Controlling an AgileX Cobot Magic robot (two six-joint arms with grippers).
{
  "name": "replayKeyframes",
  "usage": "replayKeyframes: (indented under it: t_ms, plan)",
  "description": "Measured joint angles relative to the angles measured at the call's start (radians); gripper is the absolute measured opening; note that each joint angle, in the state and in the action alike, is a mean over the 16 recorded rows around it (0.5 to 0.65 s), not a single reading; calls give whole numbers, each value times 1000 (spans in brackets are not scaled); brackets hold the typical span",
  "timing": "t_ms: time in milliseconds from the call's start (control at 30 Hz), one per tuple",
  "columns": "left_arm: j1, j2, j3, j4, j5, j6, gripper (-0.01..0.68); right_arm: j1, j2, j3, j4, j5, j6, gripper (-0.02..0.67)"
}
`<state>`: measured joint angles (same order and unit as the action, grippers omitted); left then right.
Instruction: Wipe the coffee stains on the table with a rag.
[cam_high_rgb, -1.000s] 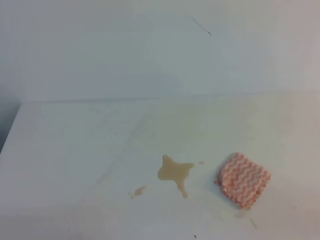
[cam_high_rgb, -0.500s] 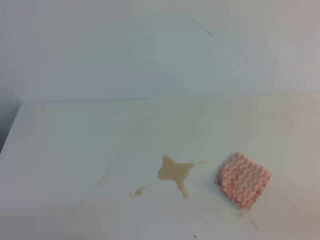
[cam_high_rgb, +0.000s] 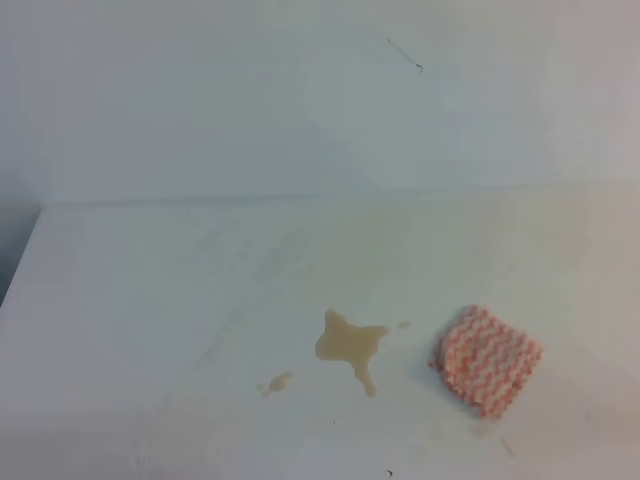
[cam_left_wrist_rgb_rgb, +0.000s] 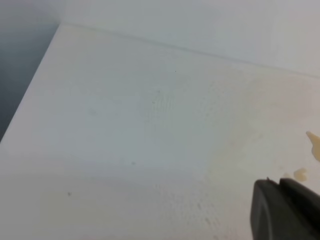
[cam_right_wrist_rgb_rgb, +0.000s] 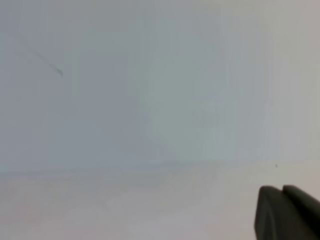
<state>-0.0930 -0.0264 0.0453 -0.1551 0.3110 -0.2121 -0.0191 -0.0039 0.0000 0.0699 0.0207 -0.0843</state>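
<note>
Rag (cam_high_rgb: 486, 359) untouched beside coffee stains (cam_high_rgb: 349, 345)
Right gripper (cam_right_wrist_rgb_rgb: 289, 212) pressed together, left gripper (cam_left_wrist_rgb_rgb: 286, 209) unclear; a careless grab could drag the rag, smearing coffee across table (cam_high_rgb: 150, 300)

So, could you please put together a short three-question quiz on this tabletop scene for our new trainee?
1. True or false: the rag already covers the big coffee stain.
2. Multiple choice: in the exterior high view, where does the rag lie relative to the big stain? A) left of it B) right of it C) behind it, by the wall
3. Short answer: besides the big stain, how many smaller tan marks show on the table in the exterior high view?

Key:
1. False; they lie apart.
2. B.
3. Two: a small blotch to the stain's lower left and a speck at its upper right.
</note>
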Motion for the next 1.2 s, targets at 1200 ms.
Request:
replayKeyframes:
  t_ms: [1200]
  plan:
    - [0,0,0,0,0,0,1,0,719,-560,197,354,-224,-3]
